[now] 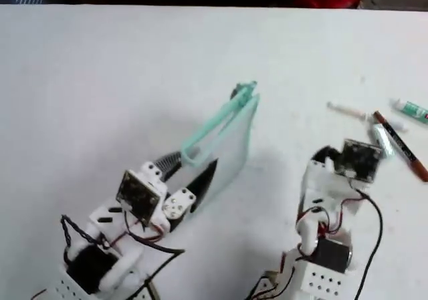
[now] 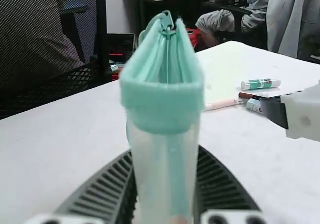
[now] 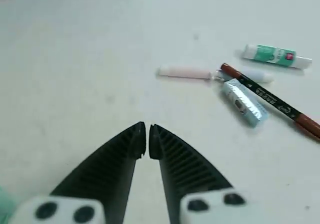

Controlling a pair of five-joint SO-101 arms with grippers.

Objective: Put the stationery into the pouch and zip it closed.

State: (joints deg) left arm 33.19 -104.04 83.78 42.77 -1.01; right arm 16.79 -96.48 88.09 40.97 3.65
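Stationery lies in a loose cluster on the right side of the white table [image 1: 100, 79], well apart from the pouch [image 1: 231, 139]. In it we count a green-and-white glue stick [image 3: 277, 56] farthest out, a pink pen [image 3: 185, 73], a brown pen [image 3: 272, 102] lying slantwise, and a small pale-blue wrapped block [image 3: 242, 103] that touches the brown pen on its near side. The pink pen's end meets the far tip of the brown pen.

Near the middle of the table we see the pouch, clear-sided with a teal zip band, standing on edge with the zip uppermost. The left gripper [image 1: 197, 173] is clamped on its near end, one ribbed black finger [image 2: 107, 194] pressed against each flat side. From the left wrist view the teal edges stand apart at the near end and draw together at the far end. We cannot tell whether the pouch's lower edge touches the table.

On the right, near the cluster but not touching it, we find the right gripper [image 3: 147, 134] over bare table, to the left of the stationery. Its two black fingers are brought together at the tips with nothing between them. The pouch stands to the left of this gripper, apart from it.
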